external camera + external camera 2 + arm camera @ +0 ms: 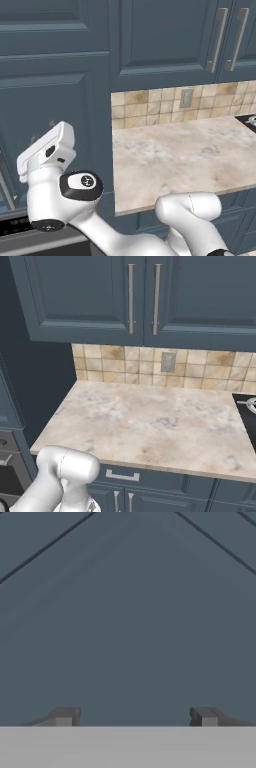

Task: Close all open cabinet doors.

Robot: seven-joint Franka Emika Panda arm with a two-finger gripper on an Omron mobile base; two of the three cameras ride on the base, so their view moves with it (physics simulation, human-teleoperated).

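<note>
My gripper (134,717) is open, its two dark fingertips (65,717) spread wide with nothing between them. It faces a flat slate-blue cabinet door (128,612) at very close range; I cannot tell whether the tips touch it. From the left base camera, the white hand holds the gripper (42,131) against the tall cabinet's door (50,100) left of the counter. Two upper cabinet doors (85,296) with slim silver bar handles (131,298) hang over the counter and look flush and shut. Whether the tall door stands ajar is unclear.
A beige marble counter (150,421) runs to the right, backed by tan tiles with a wall outlet (168,361). A black cooktop (247,406) sits at its right end. A drawer (122,475) and lower doors lie under it. An oven front (6,466) is low on the left.
</note>
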